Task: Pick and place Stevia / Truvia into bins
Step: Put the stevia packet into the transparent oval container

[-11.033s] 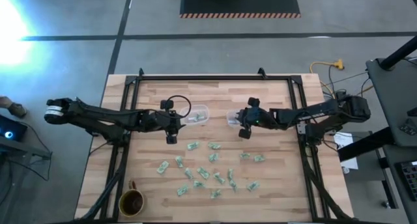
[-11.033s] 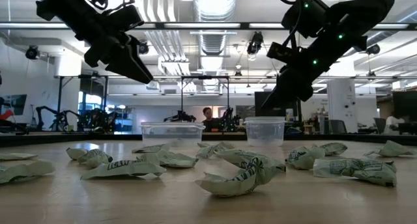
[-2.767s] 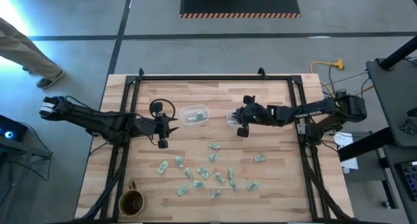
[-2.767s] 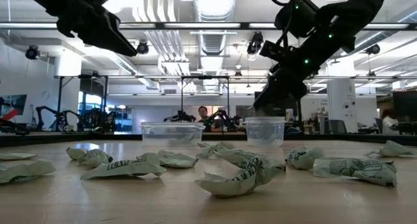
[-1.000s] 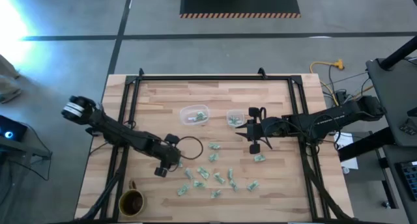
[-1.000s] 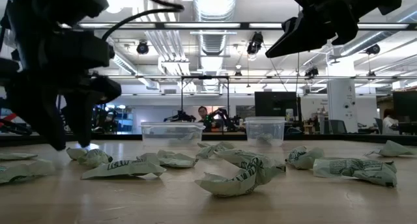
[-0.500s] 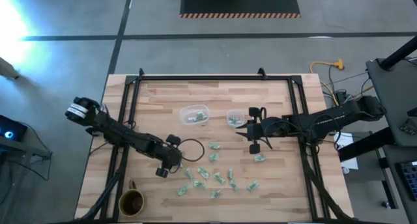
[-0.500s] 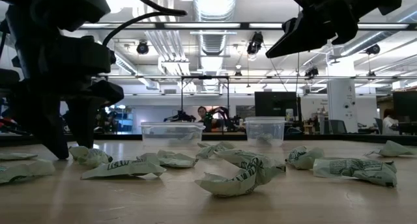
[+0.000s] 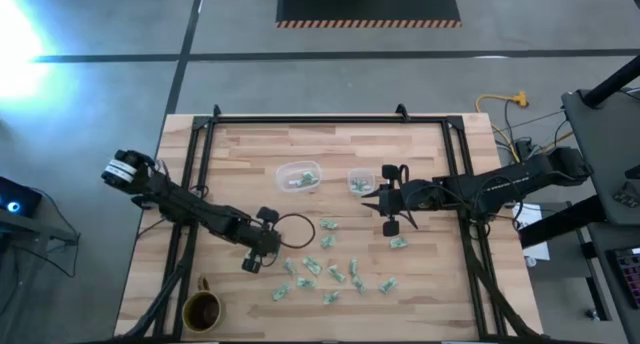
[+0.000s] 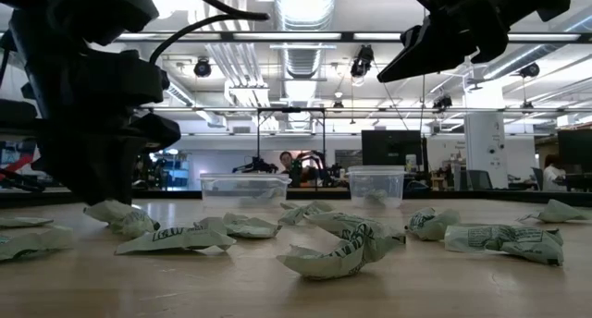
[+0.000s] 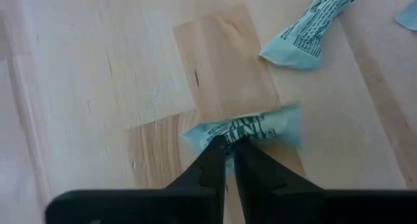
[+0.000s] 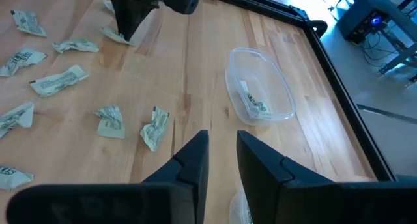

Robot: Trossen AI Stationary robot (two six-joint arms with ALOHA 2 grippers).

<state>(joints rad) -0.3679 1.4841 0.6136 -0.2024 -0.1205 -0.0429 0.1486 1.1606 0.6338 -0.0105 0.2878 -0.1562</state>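
**Inspector:** What was the condition of the packets?

**Assistant:** The Stevia / Truvia packets (image 9: 325, 266) were small, pale green and white paper with dark print. Most were crumpled or twisted rather than flat. They lay scattered on the wooden table (image 9: 420, 299), nearer its front edge, well apart from the brown mug (image 9: 201, 309) at the front left corner.

**Inspector:** And the bins?

**Assistant:** Two clear plastic ones stood near the table's middle. The wider bin (image 9: 298, 177) held at least one packet; the smaller bin (image 9: 360, 181) sat just beside it and also showed something pale inside.

**Inspector:** Left arm?

**Assistant:** The left gripper (image 11: 229, 149) was down at the table on the left edge of the scatter. Its fingers were drawn nearly together, pinching one packet (image 11: 251, 129) by its near edge. That packet was creased, printed lettering facing up, and lying on the wood. Another twisted packet (image 11: 311, 32) lay near it, not touching.

**Inspector:** Right arm?

**Assistant:** The right gripper (image 9: 389, 224) hung above the table, just in front of the smaller bin. Its fingers (image 12: 189, 160) stood slightly apart with nothing between them.
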